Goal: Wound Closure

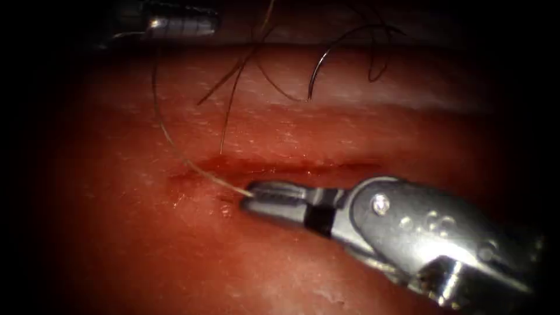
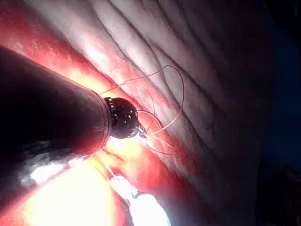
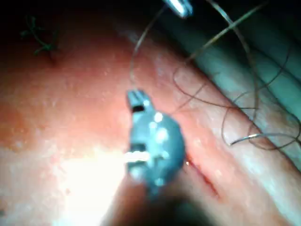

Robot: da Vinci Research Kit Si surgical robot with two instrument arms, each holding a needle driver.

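Counting the things: two tools, one needle, one thread, one cut, one tissue.
Left tool (image 1: 181, 24): upper left of the endoscope frame, dim, lying well above the cut; the thread runs up to it, but whether its jaws are clenched or released I cannot tell. In its own wrist view its dark tip (image 2: 123, 117) sits over the tissue with loops of thread beside it.
Thread (image 1: 166, 131): one thin strand, curving from the upper left down to the right tool's tip at centre; further dark loops and loose ends lie on the tissue at upper centre.
Tissue (image 1: 116, 233): red and wet, spanning the whole frame.
Cut (image 1: 280, 168): a dark red line running across the centre, just above the right tool's jaws.
Needle (image 1: 326, 61): a curved dark arc at upper centre-right, lying free on the tissue above the cut, held by neither tool; whether its point enters the tissue I cannot tell.
Right tool (image 1: 274, 201): enters from lower right, jaws clenched together on the thread at their tip, resting against the tissue just below the cut; it also shows in its wrist view (image 3: 137, 100).
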